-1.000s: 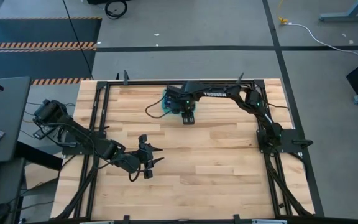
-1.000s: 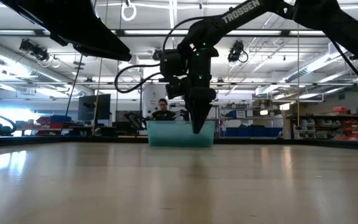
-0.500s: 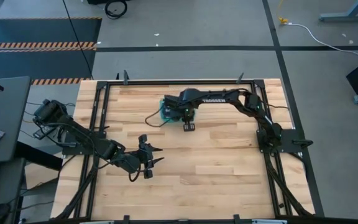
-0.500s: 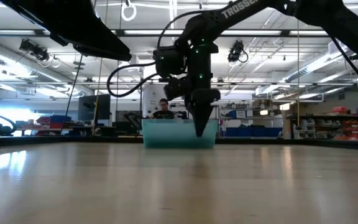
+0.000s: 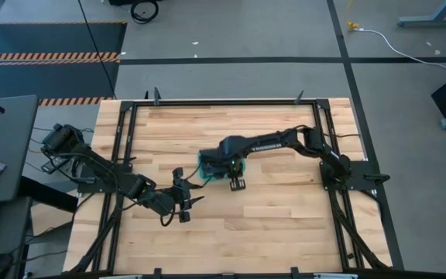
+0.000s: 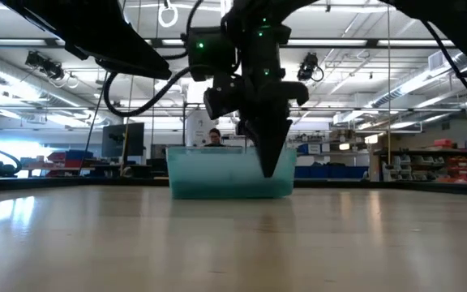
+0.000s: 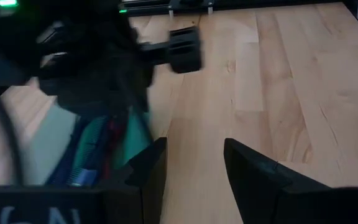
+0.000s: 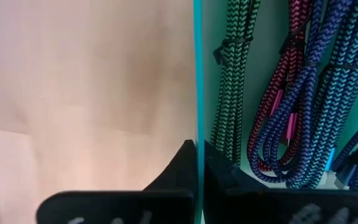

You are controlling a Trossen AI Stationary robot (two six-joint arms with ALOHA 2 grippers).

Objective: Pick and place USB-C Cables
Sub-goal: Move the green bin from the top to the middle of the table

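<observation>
While right pincer (image 8: 197, 163) clamps tray wall (image 8: 198, 74) — cables (image 8: 272, 93) lie parallel | lengthwise

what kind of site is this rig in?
Likely an industrial lab or workshop: hazard-striped floor matting, shelves of blue bins under open-ceiling strip lights, and a person seated beyond the wooden table.

cables (image 8: 272, 106) side by side in tray (image 6: 217, 174), tray mid-table (image 5: 269, 209)

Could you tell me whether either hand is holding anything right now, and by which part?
The right hand grips the tray by its side wall; the left hand holds nothing.
</observation>
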